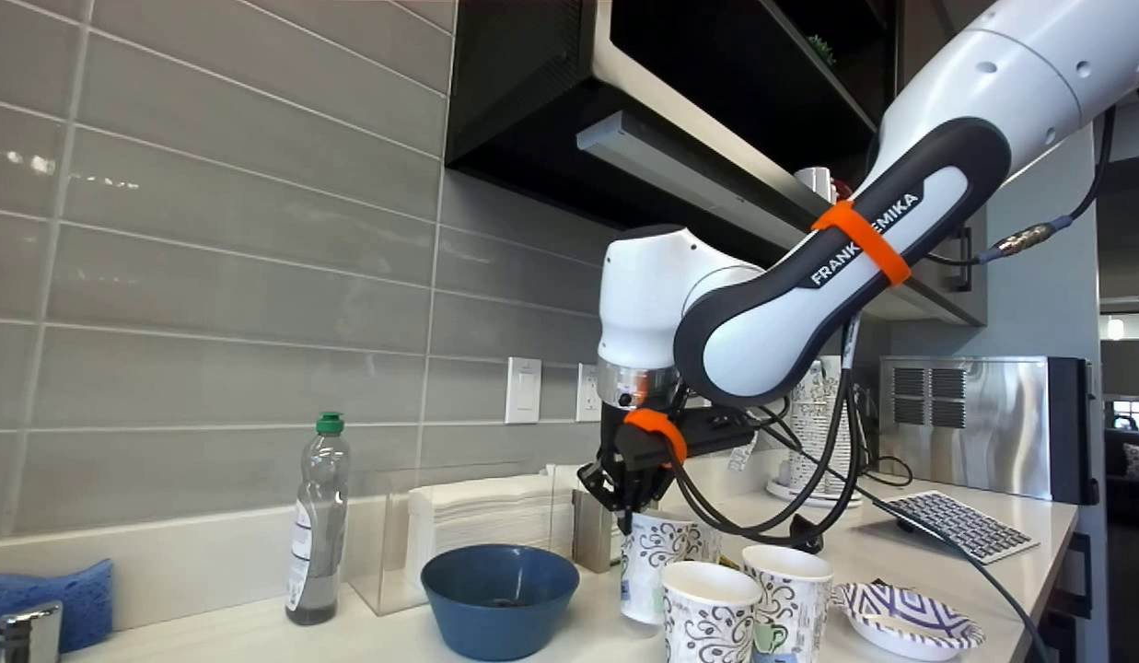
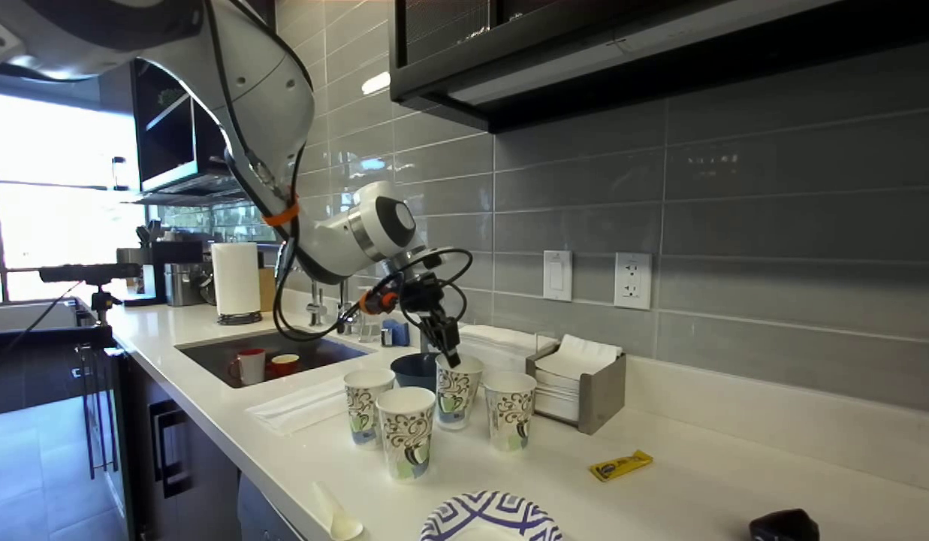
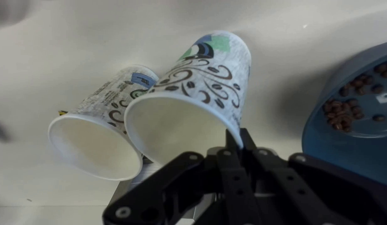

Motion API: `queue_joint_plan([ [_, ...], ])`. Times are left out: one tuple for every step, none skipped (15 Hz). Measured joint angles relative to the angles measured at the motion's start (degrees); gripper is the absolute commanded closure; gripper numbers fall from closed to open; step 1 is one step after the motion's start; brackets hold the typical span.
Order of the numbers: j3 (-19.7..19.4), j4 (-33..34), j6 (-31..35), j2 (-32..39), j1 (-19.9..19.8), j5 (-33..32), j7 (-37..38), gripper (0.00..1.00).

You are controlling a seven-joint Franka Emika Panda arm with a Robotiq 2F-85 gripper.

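Observation:
My gripper (image 3: pixel 238 140) is shut on the rim of a white paper cup (image 3: pixel 209 75) with a brown swirl pattern. One finger is inside the cup and one outside. The same cup shows in both exterior views (image 1: pixel 645 580) (image 2: pixel 455 394), close to upright; I cannot tell if its base touches the counter. The gripper also shows in both exterior views (image 1: pixel 628 517) (image 2: pixel 450 359). A second paper cup (image 3: pixel 118 97) stands beside the held one in the wrist view. A blue bowl (image 3: pixel 331 147) with brown beans lies on the other side; it also shows in both exterior views (image 1: pixel 500 603) (image 2: pixel 413 371).
Three other paper cups (image 2: pixel 363 413) (image 2: pixel 406 439) (image 2: pixel 509 417) stand close by. Around them are a metal napkin holder (image 2: pixel 605 394), yellow packet (image 2: pixel 620 466), patterned plate (image 2: pixel 494 505), soap bottle (image 1: pixel 318 543) and sink (image 2: pixel 224 352) with mugs. A cabinet (image 1: pixel 532 120) overhangs the counter.

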Motion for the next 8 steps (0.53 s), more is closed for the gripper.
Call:
queue_joint_plan([
  [0.02,0.07,-0.26,0.05,0.00,-0.08,0.01,0.99],
  [0.06,0.19,-0.31,0.11,0.01,-0.10,0.01,0.99],
  [0.12,0.38,-0.36,0.20,0.04,-0.12,0.01,0.99],
  [0.18,0.62,-0.38,0.33,0.08,-0.12,0.01,0.99],
  [0.23,0.86,-0.41,0.48,0.12,-0.12,0.01,0.99],
  [0.25,1.13,-0.42,0.68,0.17,-0.12,0.01,0.99],
  [0.25,1.42,-0.42,0.92,0.21,-0.12,0.01,0.99],
  [0.25,1.62,-0.42,1.15,0.23,-0.15,0.01,0.99],
])
